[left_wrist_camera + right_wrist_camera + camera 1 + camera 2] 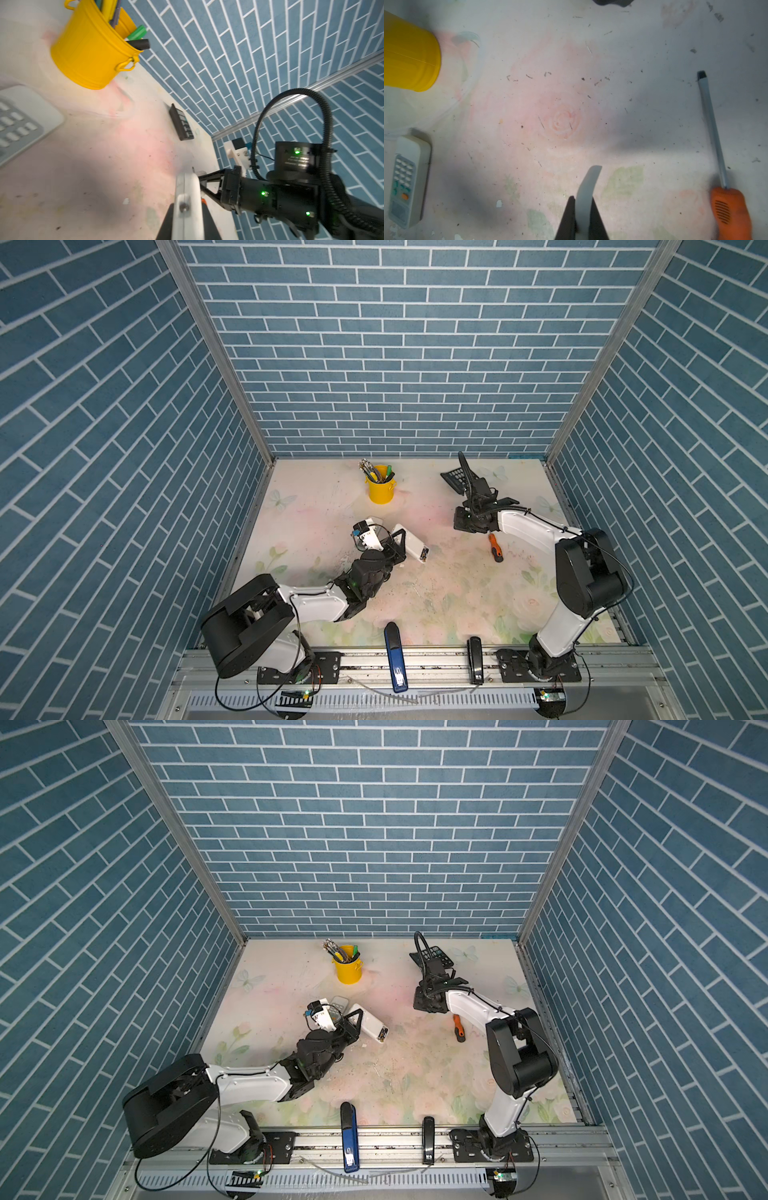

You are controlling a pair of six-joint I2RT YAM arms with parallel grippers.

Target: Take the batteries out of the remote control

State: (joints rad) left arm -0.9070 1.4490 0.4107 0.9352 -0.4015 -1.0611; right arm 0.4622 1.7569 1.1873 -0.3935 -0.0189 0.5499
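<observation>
My left gripper (397, 546) is shut on a white remote control (412, 546), holding it above the table's middle. In the left wrist view the remote control (187, 187) stands end-on between the black fingers (168, 218). Its open end (381, 1034) shows small dark and gold parts, likely the batteries, too small to tell apart. My right gripper (583, 198) is shut on a thin, curved grey cover (588, 182). It hangs over the table right of the held remote (463, 526). A second grey-white remote (406, 180) lies flat on the table, buttons up.
An orange-handled screwdriver (494, 546) lies just in front of my right gripper. A yellow bucket (380, 489) of pens stands at the back, with a black calculator (454, 480) at the back right. A blue stapler (395, 655) and a black one (475, 659) lie at the front edge.
</observation>
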